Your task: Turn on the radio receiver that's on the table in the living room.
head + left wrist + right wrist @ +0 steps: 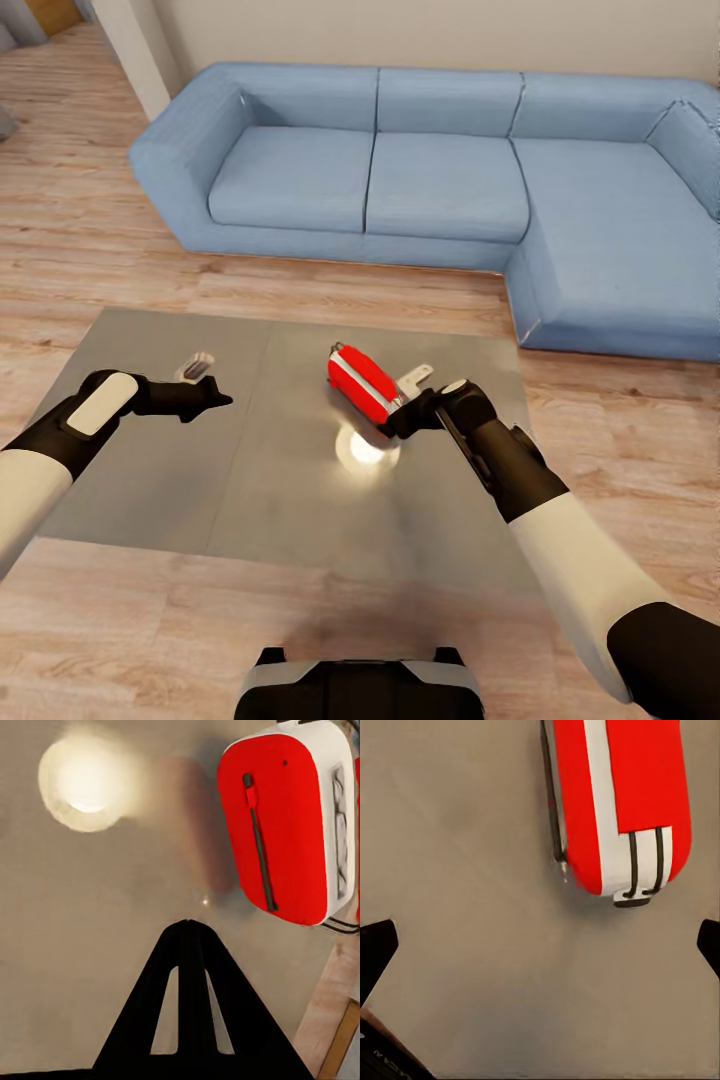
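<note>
**Radio receiver on table, right fingers spread at its near end**

The living room has a wood plank floor [120,250] and a blue L-shaped sofa [440,180] along the far wall. In front of the sofa stands the table [200,470], a low grey top in two panels, carrying a bright round reflection [365,450] near its middle.

The radio receiver [362,382] lies on the table, right of the panel seam and just beyond the reflection. Its long axis runs diagonally in the head view: one end points toward the sofa and to the left, the other toward the robot and to the right. The thin black handle [552,795] runs along one long side, and white stripes follow its length.

The right gripper [398,418] sits at the radio's near right end. Its fingers [376,945] stand wide apart, holding nothing; whether they touch the radio cannot be told.

The left gripper [215,398] hovers over the left panel, well apart from the radio. Its fingers [189,945] are closed together on nothing.
</note>
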You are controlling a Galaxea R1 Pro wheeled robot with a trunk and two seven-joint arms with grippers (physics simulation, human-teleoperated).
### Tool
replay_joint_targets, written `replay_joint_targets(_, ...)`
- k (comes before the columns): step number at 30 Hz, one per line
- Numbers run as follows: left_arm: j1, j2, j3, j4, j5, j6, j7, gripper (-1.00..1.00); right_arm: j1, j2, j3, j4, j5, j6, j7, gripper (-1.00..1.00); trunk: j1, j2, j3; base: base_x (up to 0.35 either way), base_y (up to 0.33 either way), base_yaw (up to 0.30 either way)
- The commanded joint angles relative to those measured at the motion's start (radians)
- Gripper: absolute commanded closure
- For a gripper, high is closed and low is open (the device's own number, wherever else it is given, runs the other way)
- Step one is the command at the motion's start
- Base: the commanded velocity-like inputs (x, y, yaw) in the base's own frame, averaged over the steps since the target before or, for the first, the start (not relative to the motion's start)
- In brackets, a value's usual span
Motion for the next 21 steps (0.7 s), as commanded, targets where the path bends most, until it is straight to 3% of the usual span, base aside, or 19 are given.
replay_joint_targets(1, 0.0, 0.0, 0.0, 0.0, 0.0, 0.0, 0.0, 1.0, 0.0, 0.0, 0.0, 0.0, 0.0, 0.0, 0.0, -1.0, 0.0, 0.0, 0.001, -0.346, 0.0, 0.004)
replay_joint_targets(15, 0.0, 0.0, 0.0, 0.008, 0.0, -0.003, 0.0, 1.0, 0.0, -0.006, 0.0, 0.001, -0.002, -0.002, -0.002, -1.0, 0.0, 0.0, 0.02, -0.338, 0.0, 0.091)
replay_joint_targets(21, 0.0, 0.0, 0.0, 0.015, 0.0, -0.005, 0.0, 1.0, 0.0, -0.014, 0.0, 0.0, -0.002, -0.005, -0.001, -1.0, 0.0, 0.0, 0.029, -0.105, 0.0, 0.122)
